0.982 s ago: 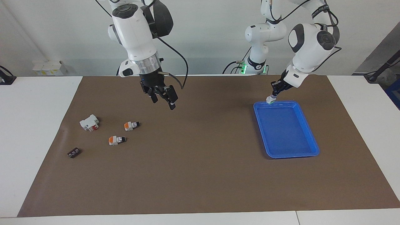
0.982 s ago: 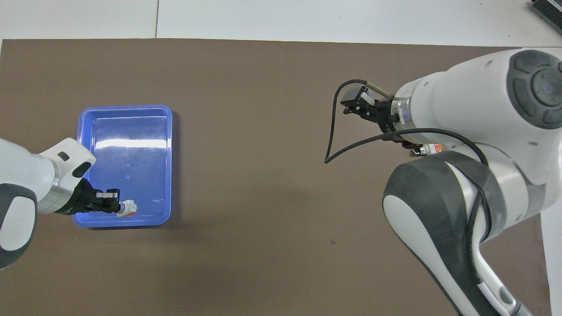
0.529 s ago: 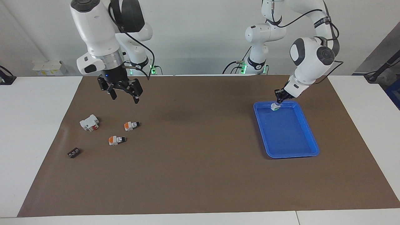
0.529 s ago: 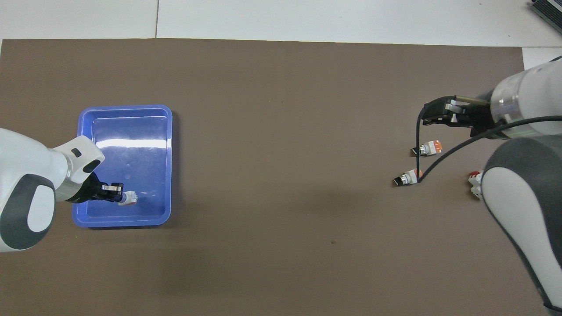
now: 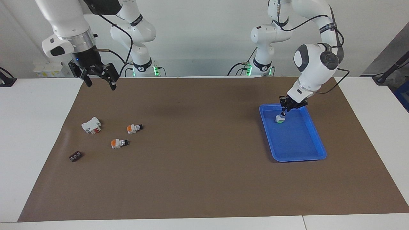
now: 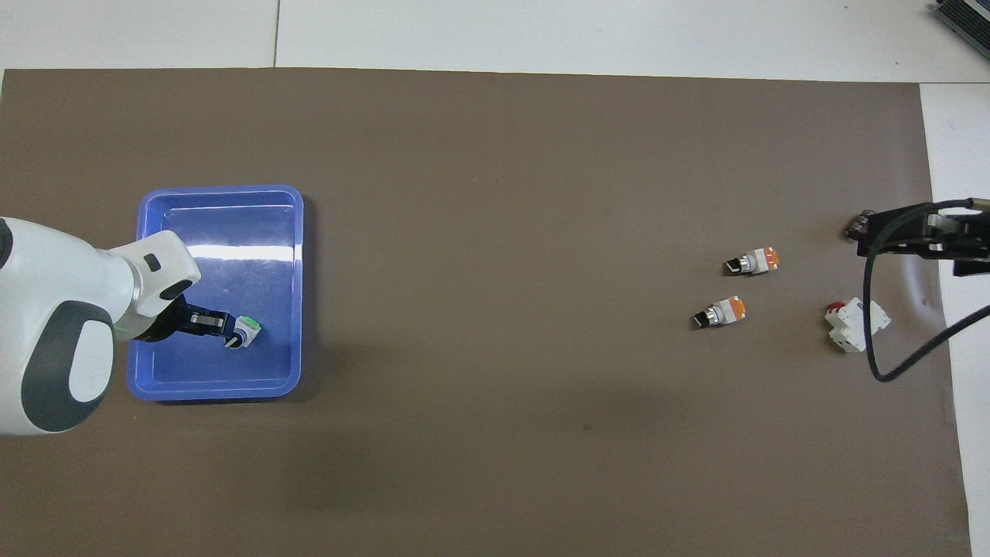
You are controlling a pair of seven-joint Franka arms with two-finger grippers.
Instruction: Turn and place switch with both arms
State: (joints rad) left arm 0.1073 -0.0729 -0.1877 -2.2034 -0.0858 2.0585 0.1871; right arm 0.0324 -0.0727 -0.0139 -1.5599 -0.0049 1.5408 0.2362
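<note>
Facing view shows your left gripper (image 5: pixel 282 113) releasing the switch (image 5: pixel 280 119) into the tray (image 5: pixel 314 131); light, rigid, slippery plastic. Right gripper (image 5: pixel 98 76) waits, fingers spread.

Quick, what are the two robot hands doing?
Left gripper: opening, releasing the switch into the blue tray.
Right gripper: open, holding nothing.

Right hand (image 6: pixel 920 236) half outside overhead view.

Your left gripper (image 5: pixel 283 112) is releasing the switch (image 5: pixel 280 119) into the blue tray (image 5: pixel 314 152) — right gripper (image 5: pixel 98 78) open, raised over the mat's robot-side corner.
</note>
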